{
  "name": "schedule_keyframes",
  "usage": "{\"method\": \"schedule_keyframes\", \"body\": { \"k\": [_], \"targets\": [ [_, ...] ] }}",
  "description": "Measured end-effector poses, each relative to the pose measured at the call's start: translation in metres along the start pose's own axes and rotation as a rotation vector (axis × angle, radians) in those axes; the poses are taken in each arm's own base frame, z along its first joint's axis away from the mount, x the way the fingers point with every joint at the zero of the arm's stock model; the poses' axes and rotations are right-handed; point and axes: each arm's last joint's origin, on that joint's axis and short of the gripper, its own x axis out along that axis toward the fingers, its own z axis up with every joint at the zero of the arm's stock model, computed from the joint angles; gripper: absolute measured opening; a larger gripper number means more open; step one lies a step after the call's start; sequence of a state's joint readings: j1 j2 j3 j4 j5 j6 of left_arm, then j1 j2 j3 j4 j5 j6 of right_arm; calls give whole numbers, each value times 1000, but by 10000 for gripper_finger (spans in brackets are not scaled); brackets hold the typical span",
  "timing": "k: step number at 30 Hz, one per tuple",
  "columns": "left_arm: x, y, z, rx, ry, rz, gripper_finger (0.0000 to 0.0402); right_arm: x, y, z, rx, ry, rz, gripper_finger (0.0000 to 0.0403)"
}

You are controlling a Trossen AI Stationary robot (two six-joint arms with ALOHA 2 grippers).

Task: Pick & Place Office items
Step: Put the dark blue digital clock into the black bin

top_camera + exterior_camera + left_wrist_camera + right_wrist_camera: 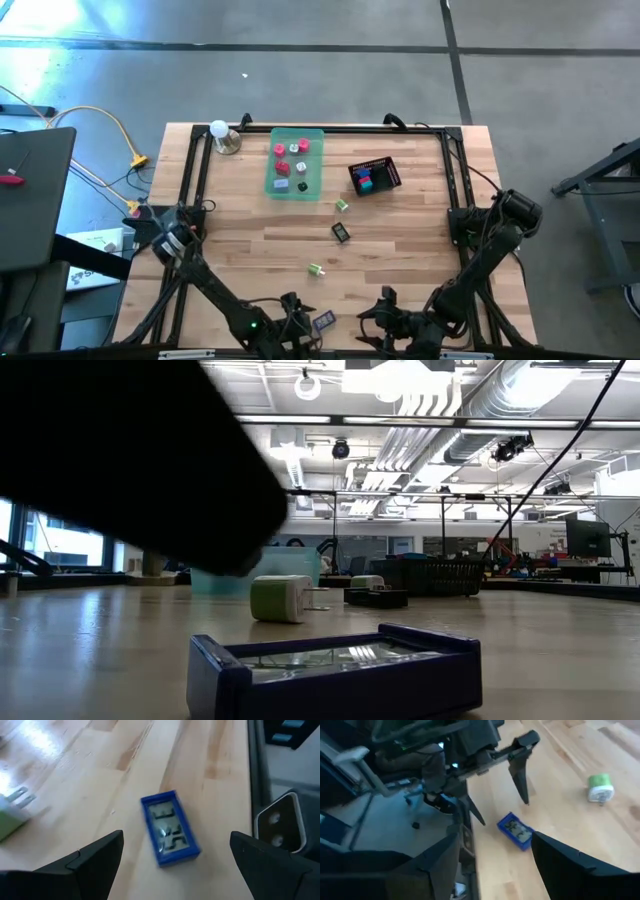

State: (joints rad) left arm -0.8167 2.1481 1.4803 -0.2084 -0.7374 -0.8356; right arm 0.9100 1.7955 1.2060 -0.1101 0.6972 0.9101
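The left gripper (175, 862) is hovering with fingers spread wide, empty, over one blue piece (170, 828) lying at the table's (420, 250) near edge. The right gripper (495, 865) is waiting beside it, fingers apart, holding nothing. Farther from that edge three loose pieces are lying — two green-and-white (316, 269) (341, 205), one black (341, 232). Beyond, the green tray (312, 188) is holding seven pieces, the black basket (388, 175) at least two — blue and red.

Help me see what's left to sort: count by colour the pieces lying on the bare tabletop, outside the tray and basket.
Green-and-white pieces: 2
Black piece: 1
Blue piece: 1
Total: 4
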Motion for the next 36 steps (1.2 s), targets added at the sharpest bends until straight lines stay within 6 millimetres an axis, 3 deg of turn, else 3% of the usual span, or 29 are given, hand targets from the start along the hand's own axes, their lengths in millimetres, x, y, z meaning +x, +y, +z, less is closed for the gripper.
{"method": "schedule_keyframes", "body": {
  "k": [15,30,36],
  "targets": [
    [22,-3,-30,19,-86,80,355,-6,11,-7,57,-23,55,235],
    [34,5,-25,-20,-31,71,354,-6,11,-6,53,-24,57,235],
    [35,5,-24,-31,-38,74,308,-6,11,-6,55,-24,57,235]
  ]
}}
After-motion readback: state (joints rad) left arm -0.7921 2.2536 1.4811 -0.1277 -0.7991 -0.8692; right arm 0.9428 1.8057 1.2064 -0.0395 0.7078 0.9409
